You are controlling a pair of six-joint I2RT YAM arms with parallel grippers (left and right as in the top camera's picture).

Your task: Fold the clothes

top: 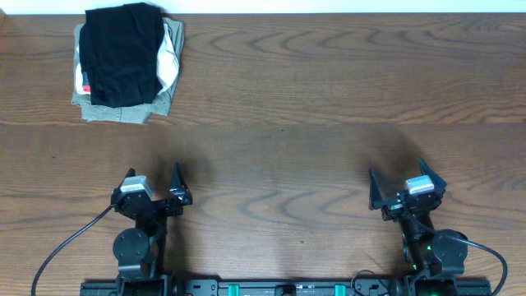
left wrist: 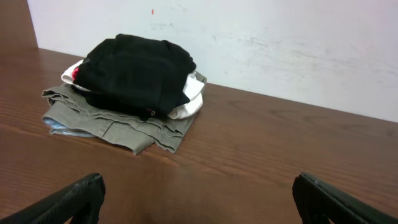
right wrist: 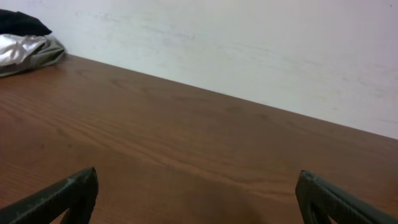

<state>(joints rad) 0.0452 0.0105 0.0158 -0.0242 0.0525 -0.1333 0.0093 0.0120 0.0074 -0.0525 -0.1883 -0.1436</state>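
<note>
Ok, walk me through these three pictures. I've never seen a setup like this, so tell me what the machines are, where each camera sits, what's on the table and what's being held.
The two machines at the bottom of the overhead picture are robot arms. Each ends in a two-fingered pincer: the left pincer and the right pincer. That first picture is taken from a fixed camera looking straight down at the brown wooden table.

The other two pictures come from small cameras on the arms' wrists, looking forward. The dark shapes in their bottom corners are each pincer's own fingers.

In the far left corner lies a pile of clothes: a black garment on top, something white under it, and an olive one at the bottom. The right wrist camera catches only the pile's edge.

Nothing is held. Both pincers stand open, well away from the pile.
</note>
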